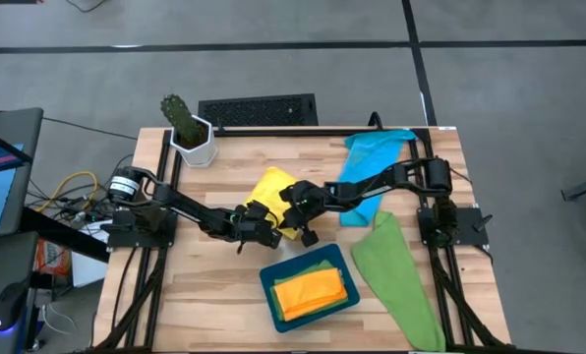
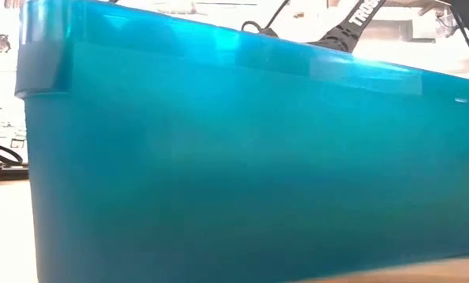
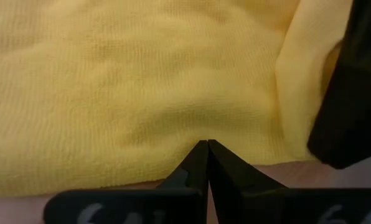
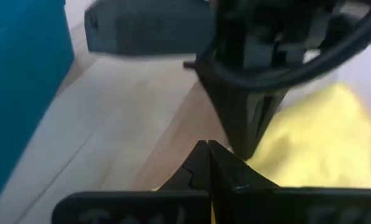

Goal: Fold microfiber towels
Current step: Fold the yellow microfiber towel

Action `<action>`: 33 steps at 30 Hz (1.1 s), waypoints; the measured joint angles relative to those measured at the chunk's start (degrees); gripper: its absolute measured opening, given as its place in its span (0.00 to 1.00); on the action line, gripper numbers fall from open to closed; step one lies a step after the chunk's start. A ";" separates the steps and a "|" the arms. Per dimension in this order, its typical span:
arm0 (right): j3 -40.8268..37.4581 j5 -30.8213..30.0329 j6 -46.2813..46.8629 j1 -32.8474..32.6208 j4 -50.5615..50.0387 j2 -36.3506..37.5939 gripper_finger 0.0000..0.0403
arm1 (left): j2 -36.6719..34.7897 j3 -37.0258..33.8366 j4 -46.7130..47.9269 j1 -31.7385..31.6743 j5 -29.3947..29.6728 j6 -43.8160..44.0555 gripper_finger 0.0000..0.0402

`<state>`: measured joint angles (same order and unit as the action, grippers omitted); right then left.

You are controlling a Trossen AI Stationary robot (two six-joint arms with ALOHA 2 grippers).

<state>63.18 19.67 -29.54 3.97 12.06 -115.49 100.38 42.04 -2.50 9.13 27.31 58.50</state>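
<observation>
Left tool (image 1: 257, 224): tips pressed together at the near edge of the yellow towel (image 1: 270, 190), per left wrist view. Cloth seems caught between them, though the pinch itself is hidden, so that is a judgement. Right tool (image 1: 301, 208): tips also pressed together, sitting just beside the left one over the same towel's right side; can't tell whether it holds any cloth.

Both arms converge mid-counter (image 1: 224, 285), prob. so each can take one part of the yellow towel's edge and carry it over as a fold. The yellow towel lies mostly flat and looks only partway folded.

Other towels:
- Orange towel (image 1: 311, 292), folded, on a green towel (image 1: 318, 265) inside the teal tray (image 1: 270, 295) near the counter's front edge. Likely the finished stack.
- Blue towel (image 1: 372, 162), loose, toward the back right.
- Second green towel (image 1: 396, 270), loose, along the right side, overhanging the front edge. Both likely queued.

Also on the counter: potted cactus (image 1: 182, 123), back left corner.

Writing: low view shows part of a white wordmark on one arm, "TROS…"; rest cut off. That view is otherwise filled by the tray wall.
</observation>
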 joint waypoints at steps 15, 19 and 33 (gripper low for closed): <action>-0.03 3.01 0.68 -0.11 -3.46 -0.12 0.12 | 0.04 0.76 0.17 -0.02 -0.81 0.68 0.00; -0.03 2.94 0.57 -0.11 -3.44 -0.12 0.18 | 0.04 1.92 0.20 0.00 -2.23 0.26 0.00; -0.13 1.16 2.10 0.31 -3.84 2.39 0.44 | -0.36 10.08 13.52 0.74 -5.11 -2.98 0.00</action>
<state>63.05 20.83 -27.44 4.28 8.22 -113.10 100.02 52.12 11.01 9.87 22.20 55.52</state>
